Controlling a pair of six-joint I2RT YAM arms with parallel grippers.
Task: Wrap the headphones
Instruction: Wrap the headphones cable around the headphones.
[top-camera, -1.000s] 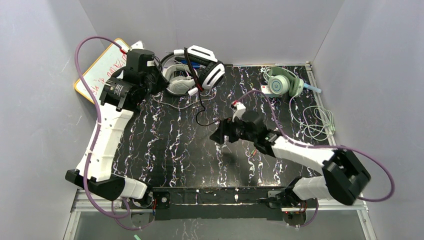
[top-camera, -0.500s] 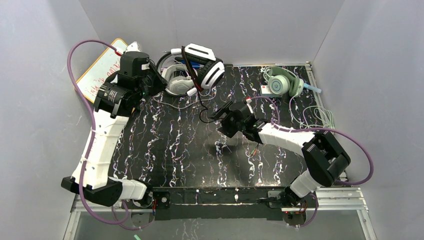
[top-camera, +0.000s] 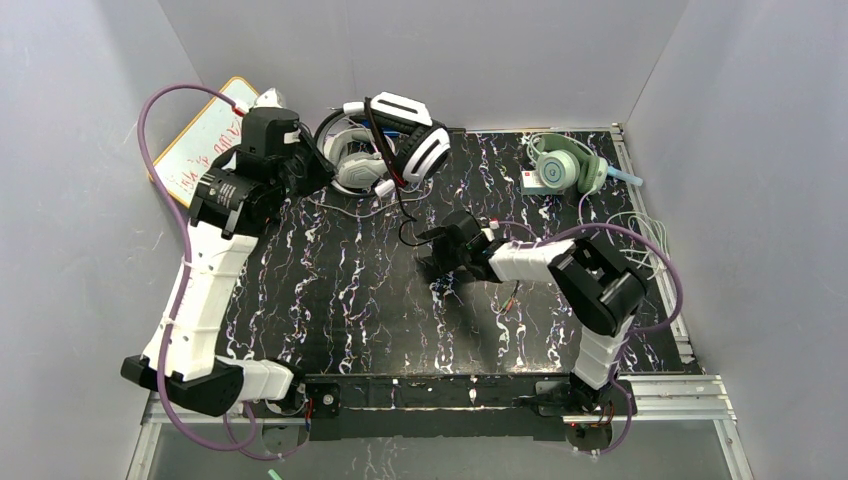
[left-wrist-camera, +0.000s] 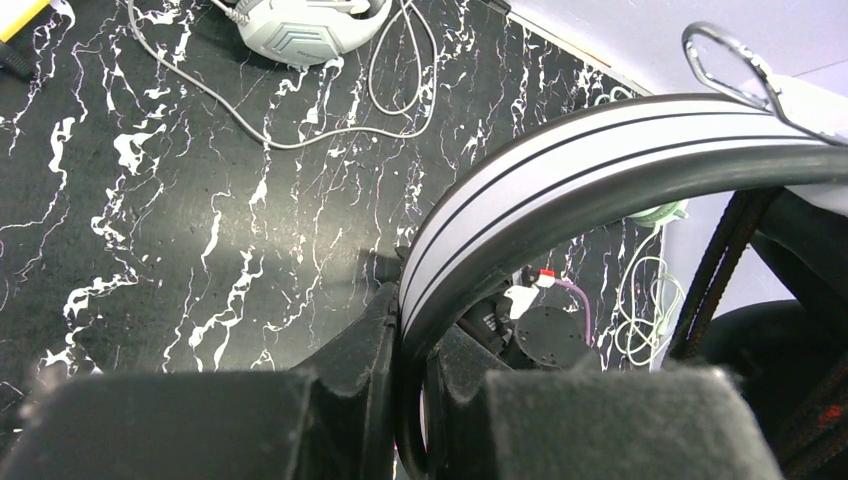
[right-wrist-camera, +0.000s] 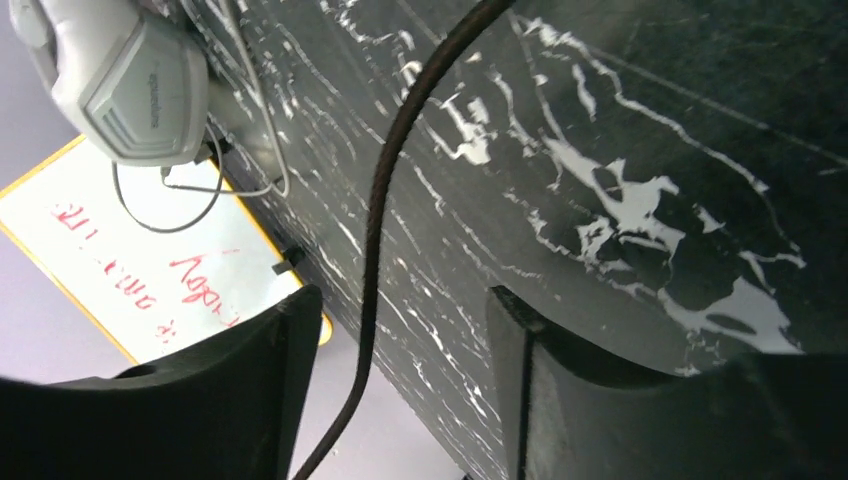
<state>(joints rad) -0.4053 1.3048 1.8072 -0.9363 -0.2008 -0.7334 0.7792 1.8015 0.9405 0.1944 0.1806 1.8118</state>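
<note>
The counter (top-camera: 340, 300), black with white veining, carries two of the three headsets along its far side. A whiteboard (top-camera: 200, 140) with red scribble sits past the far left corner (it seems to have no part in the job).

The black-and-white headset (top-camera: 415, 135) is at far centre, raised off the counter. The left tool (left-wrist-camera: 410, 330) is clenched on its striped headband, which runs between the fingers in the left wrist view. Held up like that, the headset probably serves as an anchor for the cord to be wound around. The grey headset (top-camera: 355, 170) lies just beside and partly under it, on the counter. The mint headset (top-camera: 563, 168) rests well apart at the far right, and neither tool is near it.

The right tool (right-wrist-camera: 400, 340) is low over the middle of the counter with its fingers apart. The black cable (right-wrist-camera: 385, 190) passes between them, with a gap on either side in the right wrist view, so nothing is gripped. I judge it is lining up to pinch the cord.

That black cable hangs down from the raised headset and loops on the counter toward the right tool. The grey cable (left-wrist-camera: 300, 140) sprawls in loose curves by its headset, and the pale cable (top-camera: 635, 240) lies in a slack bundle near the right edge. No cord looks wrapped yet.
</note>
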